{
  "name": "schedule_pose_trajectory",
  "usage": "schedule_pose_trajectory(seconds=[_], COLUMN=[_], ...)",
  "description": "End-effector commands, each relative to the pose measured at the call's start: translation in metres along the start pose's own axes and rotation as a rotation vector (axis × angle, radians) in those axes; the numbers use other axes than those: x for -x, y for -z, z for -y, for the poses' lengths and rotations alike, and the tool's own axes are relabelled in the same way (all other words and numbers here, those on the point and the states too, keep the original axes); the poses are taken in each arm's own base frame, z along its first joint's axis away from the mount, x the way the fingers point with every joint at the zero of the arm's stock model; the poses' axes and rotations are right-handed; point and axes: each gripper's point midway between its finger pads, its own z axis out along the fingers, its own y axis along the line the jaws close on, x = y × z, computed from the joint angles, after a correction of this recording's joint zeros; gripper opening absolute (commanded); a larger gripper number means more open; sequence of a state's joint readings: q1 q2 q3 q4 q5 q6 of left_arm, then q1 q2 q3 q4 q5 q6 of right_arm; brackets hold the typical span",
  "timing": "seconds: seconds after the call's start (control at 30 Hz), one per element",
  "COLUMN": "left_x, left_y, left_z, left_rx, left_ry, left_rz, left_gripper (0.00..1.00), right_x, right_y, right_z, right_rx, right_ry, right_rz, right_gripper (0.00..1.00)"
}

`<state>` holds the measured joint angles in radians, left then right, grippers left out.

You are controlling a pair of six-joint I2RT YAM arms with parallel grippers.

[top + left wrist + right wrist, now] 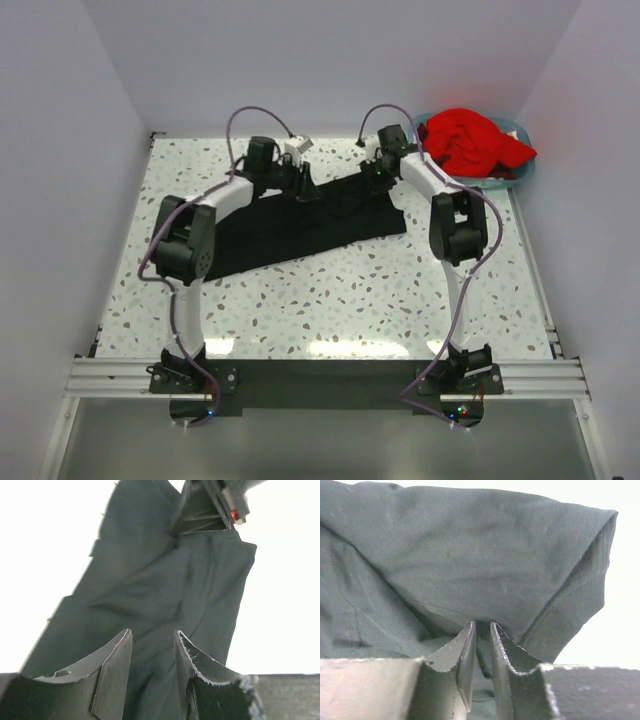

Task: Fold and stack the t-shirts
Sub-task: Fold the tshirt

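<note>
The black t-shirt [300, 232] lies as a long, flattened band across the far half of the speckled table [330, 300]. My left gripper [300, 190] is at its far edge; in the left wrist view its jaws [152, 632] stand apart over the black cloth [150, 575]. My right gripper [373, 180] is at the shirt's far right corner. Seen from the right wrist, its jaws [482, 624] stand narrow, with a small gap between them over the black cloth [470, 555]. The red t-shirt [470, 140] sits crumpled in the basket.
The light blue basket [515, 178] stands at the table's far right corner. White walls close in the left, back and right sides. The right gripper's body [205, 510] shows at the top of the left wrist view.
</note>
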<state>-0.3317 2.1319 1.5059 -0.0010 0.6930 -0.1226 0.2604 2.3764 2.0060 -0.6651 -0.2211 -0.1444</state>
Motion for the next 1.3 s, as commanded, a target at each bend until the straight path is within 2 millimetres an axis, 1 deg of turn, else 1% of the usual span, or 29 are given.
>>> schedule_pose_trajectory(seconds=[0.0,0.03,0.1,0.13,0.17,0.2,0.27,0.3,0.33,0.37,0.4,0.43,0.5,0.53,0.6,0.67,0.73,0.83,0.87,0.9,0.93,0.97,1.0,1.03,1.07,1.1,1.13,1.2,1.27], left_x=[0.054,0.031,0.009,-0.016,-0.020,-0.044,-0.079,-0.091,-0.099,-0.112,-0.119,-0.126,-0.140,-0.151,-0.159,-0.182,-0.207,-0.232,-0.235,-0.240,-0.236,-0.238,-0.235,-0.220,-0.213,-0.200,-0.177,-0.141,-0.114], left_y=[0.087,0.101,0.123,0.135,0.147,0.153,0.166,0.173,0.175,0.176,0.180,0.180,0.182,0.183,0.181,0.180,0.175,0.162,0.157,0.146,0.137,0.126,0.119,0.107,0.098,0.091,0.083,0.077,0.080], left_z=[0.005,0.000,0.006,0.005,0.010,0.003,0.005,-0.002,-0.006,-0.010,-0.020,-0.025,-0.035,-0.038,-0.041,-0.041,-0.032,0.001,0.014,0.041,0.056,0.086,0.101,0.116,0.140,0.151,0.162,0.178,0.179], left_rx=[0.045,0.054,0.058,0.037,0.043,0.045,0.020,0.031,0.037,0.039,0.068,0.077,0.102,0.102,0.111,0.097,0.060,-0.044,-0.066,-0.146,-0.175,-0.240,-0.268,-0.285,-0.327,-0.339,-0.346,-0.346,-0.337], left_ry=[-0.281,-0.362,-0.473,-0.572,-0.625,-0.678,-0.678,-0.715,-0.717,-0.712,-0.734,-0.736,-0.759,-0.761,-0.788,-0.772,-0.745,-0.732,-0.707,-0.701,-0.692,-0.643,-0.618,-0.602,-0.527,-0.494,-0.477,-0.431,-0.392], left_rz=[0.035,-0.063,-0.156,-0.255,-0.278,-0.351,-0.455,-0.517,-0.546,-0.583,-0.629,-0.656,-0.702,-0.730,-0.760,-0.815,-0.880,-0.918,-0.914,-0.892,-0.865,-0.837,-0.817,-0.769,-0.725,-0.680,-0.617,-0.517,-0.427], left_gripper=[0.44,0.44,0.43,0.43,0.42,0.41,0.40,0.38,0.38,0.37,0.36,0.35,0.35,0.34,0.34,0.33,0.31,0.28,0.28,0.27,0.28,0.28,0.28,0.28,0.31,0.32,0.33,0.36,0.39], right_x=[0.059,0.066,0.086,0.091,0.098,0.104,0.103,0.106,0.103,0.092,0.091,0.076,0.064,0.045,0.028,0.002,-0.021,-0.045,-0.050,-0.054,-0.060,-0.063,-0.065,-0.068,-0.071,-0.072,-0.070,-0.066,-0.065], right_y=[0.037,0.044,0.065,0.072,0.081,0.093,0.107,0.124,0.129,0.130,0.146,0.147,0.163,0.164,0.169,0.174,0.174,0.171,0.170,0.169,0.170,0.168,0.166,0.165,0.161,0.159,0.156,0.144,0.134], right_z=[-0.005,-0.007,-0.013,-0.016,-0.019,-0.022,-0.027,-0.033,-0.034,-0.037,-0.042,-0.043,-0.046,-0.048,-0.050,-0.052,-0.054,-0.052,-0.050,-0.047,-0.042,-0.039,-0.035,-0.030,-0.026,-0.025,-0.023,-0.022,-0.022], right_rx=[-0.034,-0.034,-0.031,-0.028,-0.026,-0.019,-0.008,0.000,0.003,0.012,0.016,0.023,0.019,0.026,0.031,0.038,0.061,0.078,0.076,0.073,0.069,0.058,0.042,0.021,-0.001,-0.006,-0.009,-0.013,-0.020], right_ry=[0.075,0.084,0.101,0.102,0.104,0.110,0.108,0.112,0.115,0.109,0.116,0.112,0.115,0.121,0.127,0.124,0.107,0.078,0.067,0.058,0.039,0.032,0.018,0.014,0.010,-0.001,-0.003,-0.021,-0.022], right_rz=[0.176,0.199,0.267,0.284,0.301,0.322,0.325,0.345,0.340,0.307,0.315,0.266,0.244,0.187,0.142,0.080,0.013,-0.079,-0.099,-0.118,-0.141,-0.156,-0.166,-0.176,-0.192,-0.196,-0.189,-0.181,-0.188], right_gripper=[0.23,0.24,0.29,0.29,0.31,0.31,0.33,0.34,0.34,0.36,0.37,0.38,0.38,0.38,0.38,0.38,0.38,0.36,0.36,0.35,0.35,0.34,0.33,0.31,0.29,0.26,0.24,0.20,0.18])
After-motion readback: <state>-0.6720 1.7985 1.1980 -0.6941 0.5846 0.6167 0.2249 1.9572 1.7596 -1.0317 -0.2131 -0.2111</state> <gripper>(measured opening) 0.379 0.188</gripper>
